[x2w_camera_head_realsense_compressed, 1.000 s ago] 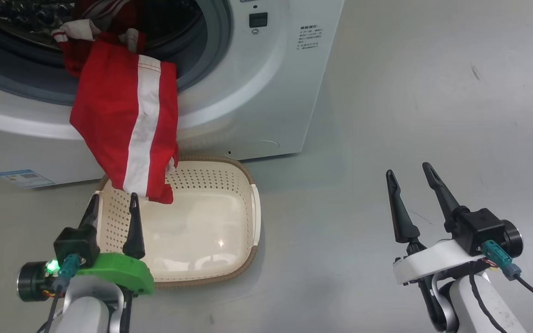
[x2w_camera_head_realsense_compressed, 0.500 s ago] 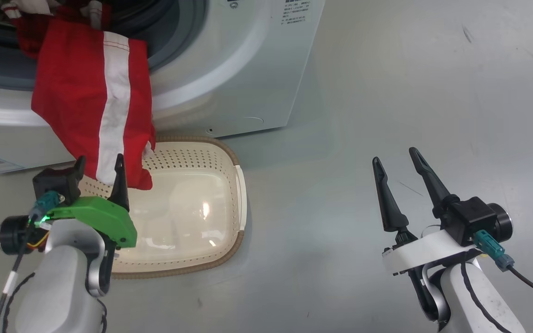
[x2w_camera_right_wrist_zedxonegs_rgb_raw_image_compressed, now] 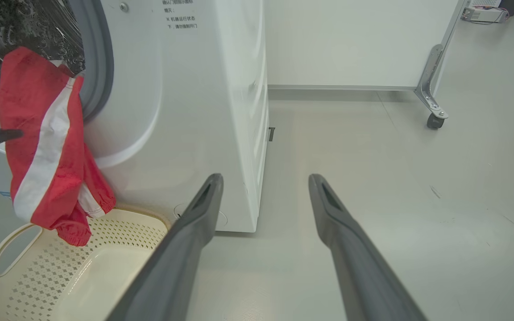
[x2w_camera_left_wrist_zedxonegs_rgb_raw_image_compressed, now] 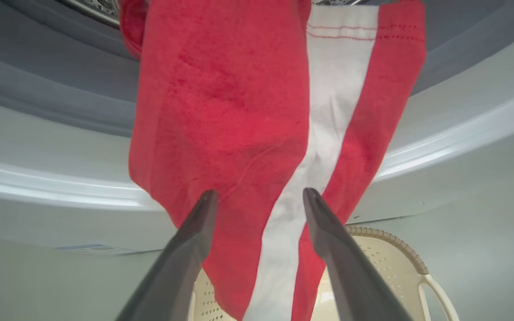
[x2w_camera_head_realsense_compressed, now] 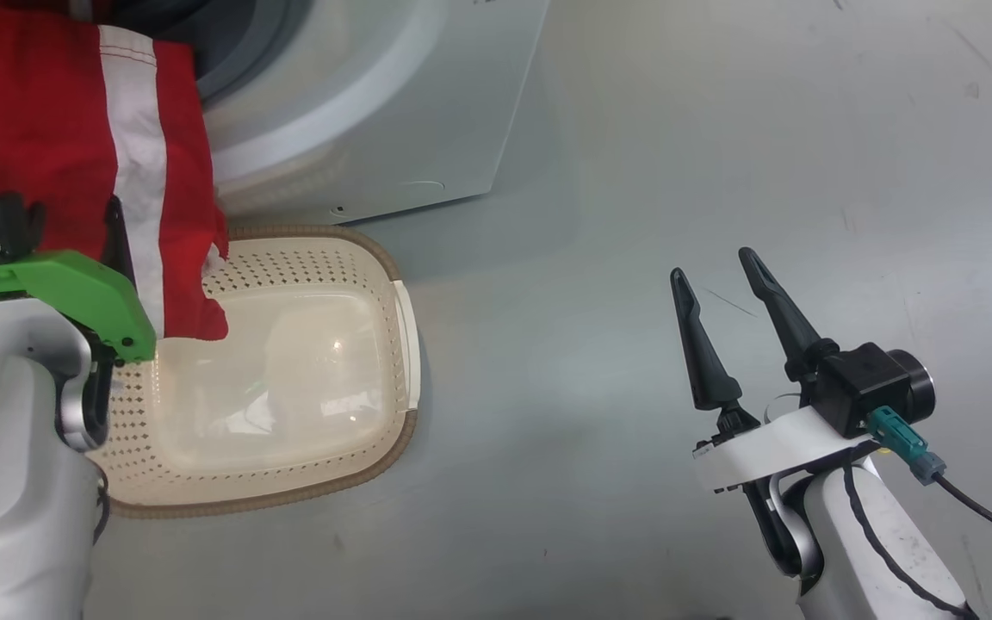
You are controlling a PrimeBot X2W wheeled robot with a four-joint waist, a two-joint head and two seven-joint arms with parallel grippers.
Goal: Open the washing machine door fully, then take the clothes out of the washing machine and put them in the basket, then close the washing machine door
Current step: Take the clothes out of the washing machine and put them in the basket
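Note:
Red clothes (x2w_camera_head_realsense_compressed: 48,129) with a white stripe hang out of the washing machine (x2w_camera_head_realsense_compressed: 393,103) opening, their lower end dangling over the back left corner of the cream basket (x2w_camera_head_realsense_compressed: 393,430). The basket stands on the floor against the machine's front, and nothing lies on its bottom. My left gripper (x2w_camera_left_wrist_zedxonegs_rgb_raw_image_compressed: 259,192) is open, its fingertips (x2w_camera_head_realsense_compressed: 114,232) right up against the hanging clothes (x2w_camera_left_wrist_zedxonegs_rgb_raw_image_compressed: 239,111), one either side of the stripe's edge, with no grip on them. My right gripper (x2w_camera_head_realsense_compressed: 713,263) is open and holds nothing over bare floor, right of the basket. The washing machine door is out of view.
Grey floor spreads to the right of the washing machine (x2w_camera_right_wrist_zedxonegs_rgb_raw_image_compressed: 203,111). A white wall panel on a metal leg with a caster (x2w_camera_right_wrist_zedxonegs_rgb_raw_image_compressed: 435,120) stands behind and to the right. A blue label (x2w_camera_left_wrist_zedxonegs_rgb_raw_image_compressed: 87,248) sits low on the machine's front.
The head camera has moved, so the whole picture has slid left and up. My left gripper has moved from the basket's near left edge to the hanging clothes. The right gripper stays open.

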